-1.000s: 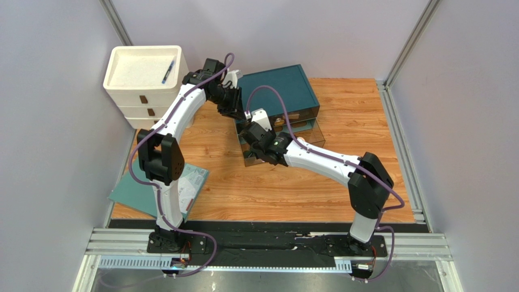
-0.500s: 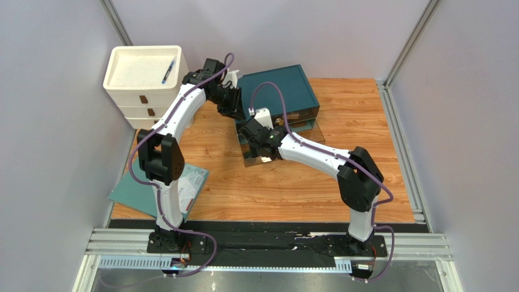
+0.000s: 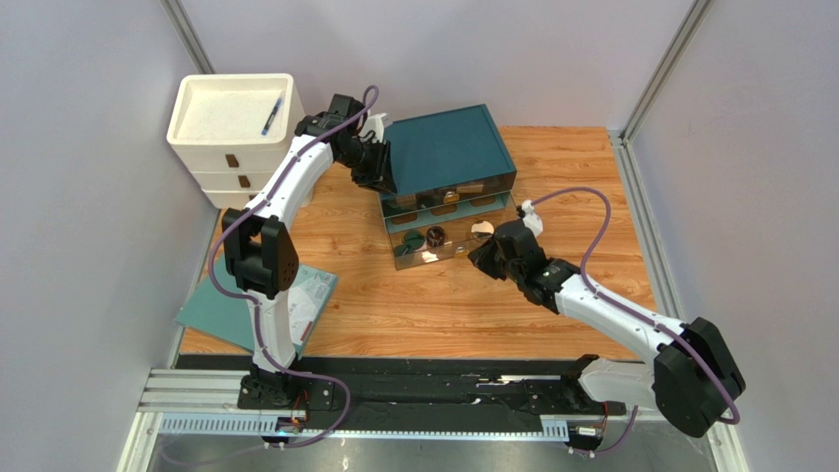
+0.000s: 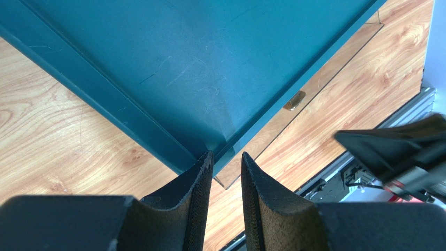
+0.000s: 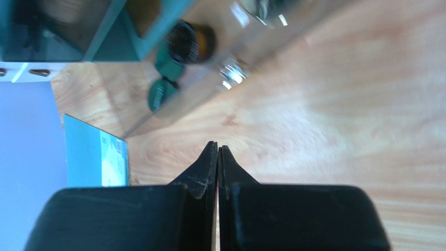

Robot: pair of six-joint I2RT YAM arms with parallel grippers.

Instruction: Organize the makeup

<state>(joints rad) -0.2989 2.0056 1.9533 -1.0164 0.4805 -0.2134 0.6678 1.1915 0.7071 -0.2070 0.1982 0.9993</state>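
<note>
The teal organizer box (image 3: 448, 147) stands mid-table with its clear lower drawer (image 3: 497, 218) pulled out. In the drawer lie a dark green disc (image 3: 414, 239), a black round jar (image 3: 434, 236) and a gold-rimmed compact (image 3: 482, 229). My left gripper (image 3: 382, 179) sits at the box's left front corner (image 4: 222, 146), its jaws narrowly apart with nothing between them. My right gripper (image 3: 478, 258) is shut and empty over bare wood just in front of the drawer's right part. The right wrist view shows green discs (image 5: 161, 94) and the jar (image 5: 192, 42), blurred. Bottle and tubes are out of view.
A white drawer unit (image 3: 231, 133) stands at the back left with a blue pen (image 3: 272, 115) in its top tray. A teal booklet (image 3: 222, 310) lies at the front left, and also shows in the right wrist view (image 5: 97, 157). Grey walls close in both sides.
My right arm has pulled back from over the drawer, toward the right and the near edge, uncovering the drawer's contents. The left arm has not moved.
</note>
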